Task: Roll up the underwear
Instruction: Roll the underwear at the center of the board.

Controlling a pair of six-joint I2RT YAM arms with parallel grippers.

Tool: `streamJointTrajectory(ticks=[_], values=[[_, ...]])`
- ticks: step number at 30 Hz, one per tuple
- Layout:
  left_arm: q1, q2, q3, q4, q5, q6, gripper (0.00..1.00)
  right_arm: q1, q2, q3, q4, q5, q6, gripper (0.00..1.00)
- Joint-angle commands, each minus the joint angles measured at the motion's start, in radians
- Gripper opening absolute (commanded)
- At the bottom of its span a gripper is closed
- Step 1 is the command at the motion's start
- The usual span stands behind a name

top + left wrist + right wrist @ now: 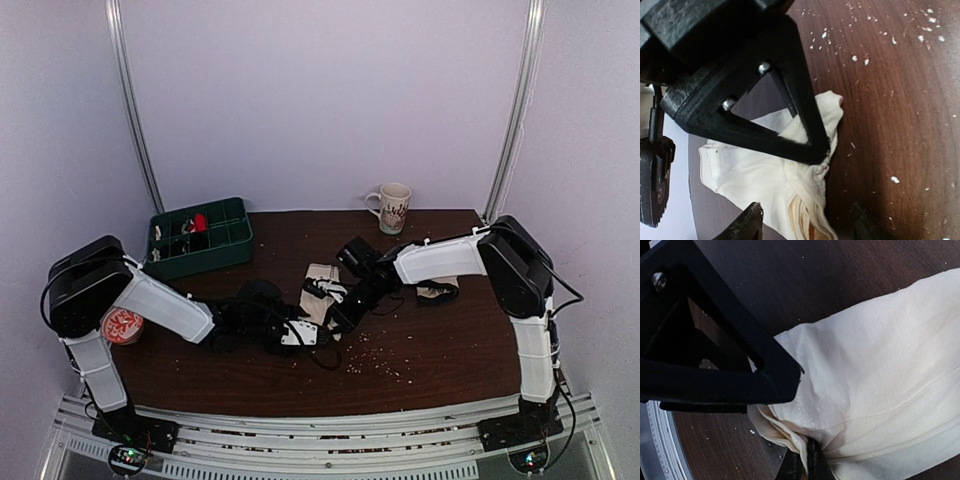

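cloth: cream cotton underwear [320, 284] bunched mid dark wooden counter [450, 345] | right gripper [806, 466]: pinched tight on its hem | left gripper [807, 225]: part-open, jaws astride folded edge, cloth between them, nothing held

Left pincer [312, 335] low at centre, jaws parted; right pincer [338, 315] beside it, clamped shut.

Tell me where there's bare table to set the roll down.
Bare: the back strip between tray and mug; the front right corner beyond the crumbs. Crowded: the centre, where left gripper and right gripper meet at the underwear.
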Motion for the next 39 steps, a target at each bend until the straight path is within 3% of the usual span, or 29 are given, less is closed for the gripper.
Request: streamJointTrajectory(ticks=[1, 4, 6, 9, 13, 19, 30, 39], values=[[-0.006, 0.07, 0.016, 0.038, -0.076, -0.051, 0.56, -0.006, 0.015, -0.048, -0.058, 0.065, 0.016, 0.0], [-0.005, 0.086, 0.027, 0.042, -0.096, -0.065, 0.43, -0.008, 0.016, -0.05, -0.059, 0.073, 0.016, 0.0], [-0.005, 0.086, 0.039, 0.015, -0.086, -0.076, 0.28, -0.008, 0.013, -0.05, -0.058, 0.08, 0.018, 0.0], [-0.005, 0.086, 0.063, -0.052, -0.022, -0.093, 0.15, -0.011, 0.003, -0.052, -0.054, 0.096, 0.021, 0.0], [-0.004, 0.092, 0.109, -0.183, 0.075, -0.118, 0.05, -0.015, -0.04, -0.076, -0.029, 0.15, 0.035, 0.05], [0.0, 0.146, 0.205, -0.341, 0.175, -0.16, 0.03, -0.02, -0.177, -0.152, 0.041, 0.298, 0.059, 0.29], [0.095, 0.209, 0.324, -0.527, 0.425, -0.208, 0.0, 0.01, -0.454, -0.34, 0.175, 0.671, 0.07, 0.59], [0.188, 0.285, 0.424, -0.642, 0.607, -0.242, 0.0, 0.17, -0.583, -0.438, 0.23, 0.905, -0.029, 0.58]])
